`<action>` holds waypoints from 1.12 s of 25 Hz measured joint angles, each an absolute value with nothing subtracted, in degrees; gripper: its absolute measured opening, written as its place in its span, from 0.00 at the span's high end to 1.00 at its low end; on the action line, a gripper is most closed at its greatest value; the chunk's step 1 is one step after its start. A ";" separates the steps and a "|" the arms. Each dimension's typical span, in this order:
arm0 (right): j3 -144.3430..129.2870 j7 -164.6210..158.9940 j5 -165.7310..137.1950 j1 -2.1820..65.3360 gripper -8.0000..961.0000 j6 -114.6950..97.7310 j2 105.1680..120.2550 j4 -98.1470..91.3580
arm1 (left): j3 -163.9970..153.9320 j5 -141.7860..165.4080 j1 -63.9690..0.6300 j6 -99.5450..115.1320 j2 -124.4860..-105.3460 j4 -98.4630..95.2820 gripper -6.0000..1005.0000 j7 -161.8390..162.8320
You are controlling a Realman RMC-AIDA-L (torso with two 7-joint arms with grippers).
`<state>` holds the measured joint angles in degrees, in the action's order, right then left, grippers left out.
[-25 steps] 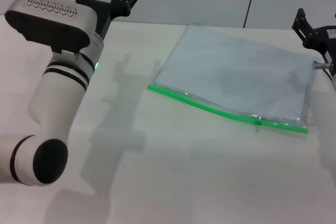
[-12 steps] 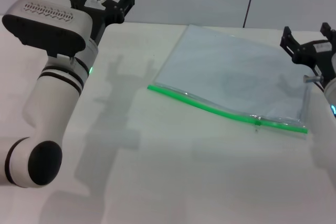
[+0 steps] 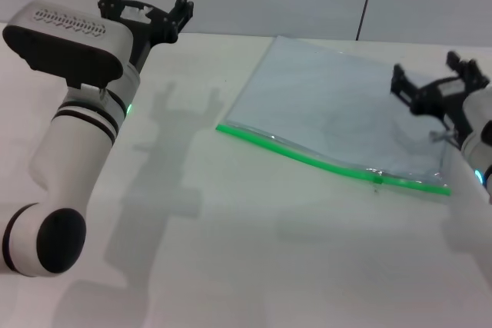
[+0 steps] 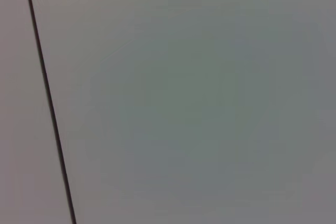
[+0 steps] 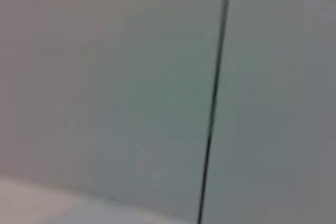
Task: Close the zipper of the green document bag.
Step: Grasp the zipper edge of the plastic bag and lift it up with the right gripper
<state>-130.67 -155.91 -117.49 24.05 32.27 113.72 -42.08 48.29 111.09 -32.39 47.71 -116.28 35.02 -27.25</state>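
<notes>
white table [image 3: 254, 266] holds the green document bag [image 3: 346, 113], zipper [image 3: 323, 163] along its near edge; right gripper [image 3: 434, 86] hovers spread above it, left gripper [image 3: 146, 7] spread, well apart.

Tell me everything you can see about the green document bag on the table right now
The green document bag is a large flat rectangular pouch of translucent pale grey-blue plastic, lying on the white table. Its near long edge carries the bright green zipper, with a small slider tab close to the right-hand end. The film looks slightly rippled near that edge. The right gripper, fingers open, hovers over the bag's right end; whether it touches is unclear.
</notes>
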 joint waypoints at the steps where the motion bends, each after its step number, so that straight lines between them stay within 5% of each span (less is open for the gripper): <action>1: -130.66 -155.26 -118.23 22.93 0.06 30.07 112.88 -44.09 | 48.32 111.09 -32.32 47.38 -116.26 35.01 0.13 -27.35; 6: -129.90 -149.58 -121.83 12.10 0.06 22.76 105.75 -62.98 | 48.42 111.09 -32.25 46.83 -116.24 35.10 0.12 -27.55; 10: -127.56 -145.16 -123.10 8.01 0.06 15.17 103.04 -71.75 | 48.50 111.09 -32.25 45.39 -116.22 35.03 0.12 -27.57; 21: -120.43 -131.50 -124.11 6.28 0.06 -12.25 103.59 -79.86 | 49.89 111.09 -31.99 42.50 -115.81 34.23 0.13 -27.60; 28: -116.65 -117.46 -124.60 2.45 0.06 -17.81 107.02 -81.43 | 51.59 111.09 -30.73 42.13 -115.73 33.45 0.13 -27.60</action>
<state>-116.65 -117.46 -124.60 2.45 -17.81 107.02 -81.43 51.59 111.09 -30.73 42.13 -115.73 33.45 -27.60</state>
